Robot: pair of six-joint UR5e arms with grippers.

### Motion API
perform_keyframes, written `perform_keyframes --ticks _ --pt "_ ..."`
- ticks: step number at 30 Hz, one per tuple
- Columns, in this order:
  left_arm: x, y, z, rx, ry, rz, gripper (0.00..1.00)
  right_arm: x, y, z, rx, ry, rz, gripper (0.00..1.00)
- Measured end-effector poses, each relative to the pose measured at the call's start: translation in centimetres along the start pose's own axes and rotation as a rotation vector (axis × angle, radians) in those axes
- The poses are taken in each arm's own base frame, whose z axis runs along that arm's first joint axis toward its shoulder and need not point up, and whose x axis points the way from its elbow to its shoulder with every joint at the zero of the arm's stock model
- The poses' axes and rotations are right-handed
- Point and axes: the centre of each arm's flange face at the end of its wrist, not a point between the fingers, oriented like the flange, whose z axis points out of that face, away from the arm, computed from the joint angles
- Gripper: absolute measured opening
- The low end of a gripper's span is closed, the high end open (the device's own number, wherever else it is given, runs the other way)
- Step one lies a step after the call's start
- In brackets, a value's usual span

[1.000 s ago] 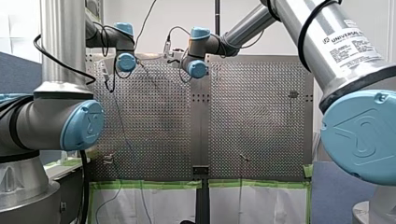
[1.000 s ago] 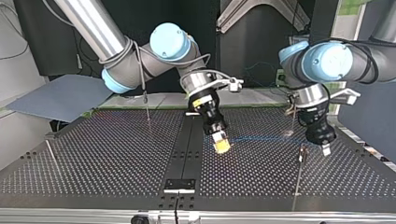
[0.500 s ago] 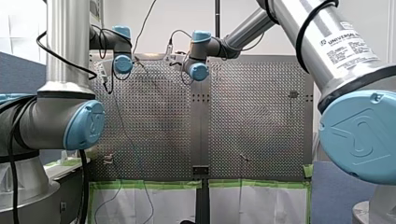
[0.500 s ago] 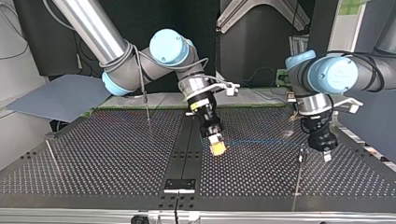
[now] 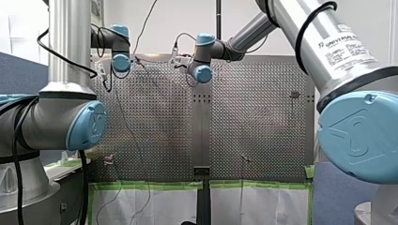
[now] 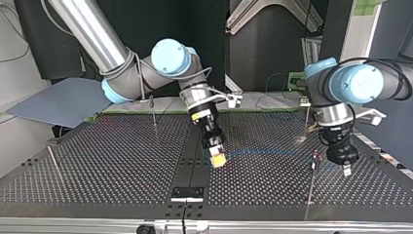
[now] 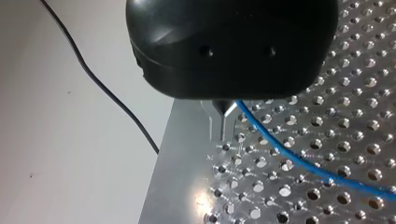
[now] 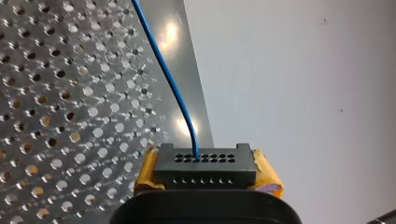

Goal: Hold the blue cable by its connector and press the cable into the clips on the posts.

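A thin blue cable (image 6: 272, 152) stretches low over the perforated table between my two grippers. In the right wrist view the yellow pads (image 8: 148, 170) press on both sides of a black connector (image 8: 204, 166), and the blue cable (image 8: 173, 84) runs out of its face. My right gripper (image 6: 216, 158) hangs tilted near the table's middle strip. My left gripper (image 6: 346, 168) stands at the top view's right, beside a thin post (image 6: 311, 180). In the left wrist view its metal fingertips (image 7: 224, 109) are closed on the blue cable (image 7: 289, 161), which trails off across the plate.
More thin posts rise from the table (image 6: 97, 165): one at the back left (image 6: 154, 111), one at the far left (image 6: 54, 163), one at the back right (image 6: 307, 114). A black bracket (image 6: 187, 192) sits on the middle strip near the front edge.
My right gripper has swung toward the top view's left and a little nearer that camera with the connector. My left gripper has shifted toward the top view's right and lower.
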Motion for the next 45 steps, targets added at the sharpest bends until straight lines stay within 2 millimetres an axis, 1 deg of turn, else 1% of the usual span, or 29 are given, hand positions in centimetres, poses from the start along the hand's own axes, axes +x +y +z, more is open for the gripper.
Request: perform_keyframes --ticks 5,11,19,21,27,35,42,43,44,45 --pt "0.4 0.4 0.9 0.005 0.010 -0.003 0.02 0.5 1.2 0.6 -0.011 0.013 -0.003 0.00" --pt "0.8 0.2 2.0 0.019 0.022 -0.011 0.02 0.8 2.3 1.1 -0.022 0.022 -0.009 0.00" --pt "-0.7 -0.6 3.4 0.049 -0.012 -0.064 0.02 1.2 4.2 1.8 -0.036 0.034 -0.015 0.00" --pt "-0.9 -0.6 3.5 0.051 -0.014 -0.070 0.02 1.2 4.7 2.2 -0.040 0.037 -0.015 0.00" --pt "-0.9 -0.3 3.7 0.051 -0.009 -0.082 0.02 0.4 6.1 3.1 -0.051 0.031 -0.018 0.00" --pt "-0.9 -0.2 3.8 0.058 -0.004 -0.108 0.02 0.0 6.8 3.5 -0.048 0.026 -0.016 0.00" --pt "-0.8 -0.2 3.7 0.062 0.001 -0.124 0.02 -0.1 6.5 3.5 -0.038 0.019 -0.014 0.00" --pt "-0.7 -0.2 3.7 0.062 0.002 -0.126 0.07 -0.1 6.4 3.4 -0.037 0.017 -0.013 0.00" --pt "-0.7 -0.2 3.7 0.061 0.003 -0.126 0.16 -0.1 6.4 3.4 -0.037 0.015 -0.013 0.00" --pt "-0.7 -0.2 3.7 0.061 0.005 -0.127 0.16 -0.2 6.4 3.4 -0.036 0.014 -0.013 0.00"
